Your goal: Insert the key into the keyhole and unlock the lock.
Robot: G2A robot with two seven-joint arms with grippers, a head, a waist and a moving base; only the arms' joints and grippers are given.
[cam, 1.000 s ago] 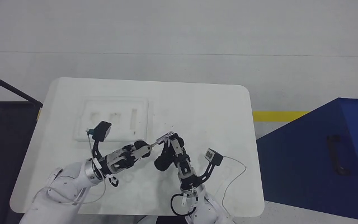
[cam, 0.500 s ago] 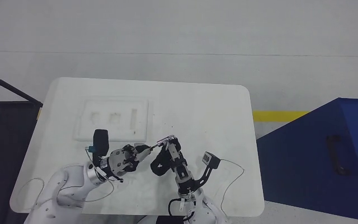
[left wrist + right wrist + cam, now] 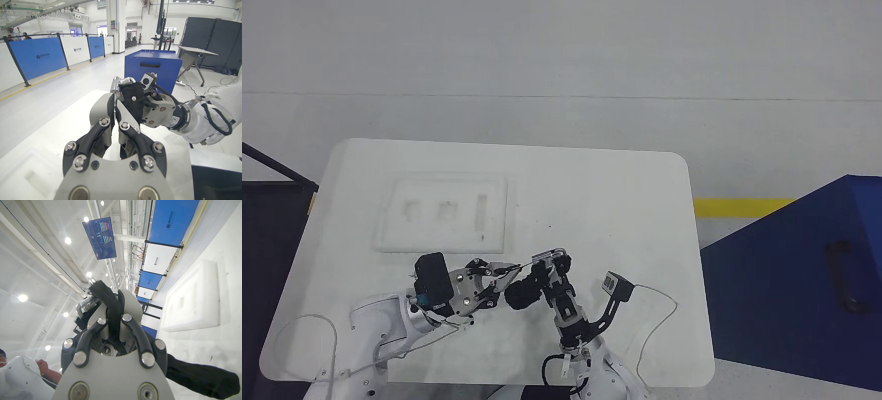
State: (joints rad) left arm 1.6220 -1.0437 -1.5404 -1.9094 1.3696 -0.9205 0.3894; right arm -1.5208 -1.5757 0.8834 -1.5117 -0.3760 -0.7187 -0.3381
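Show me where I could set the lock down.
Crowded: the middle of the table, where left gripper with the key meets right gripper with the lock. Widest bare patch: the table from there to its edge toward the blue cabinet. A narrower strip runs between foam tray and far edge.

A factory hall, with blue barrier panels (image 3: pixel 45 56) and overhead screen (image 3: pixel 102 236).

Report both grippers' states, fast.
Left gripper: shut on the key, its tip at the lock.
Right gripper: shut on the lock.
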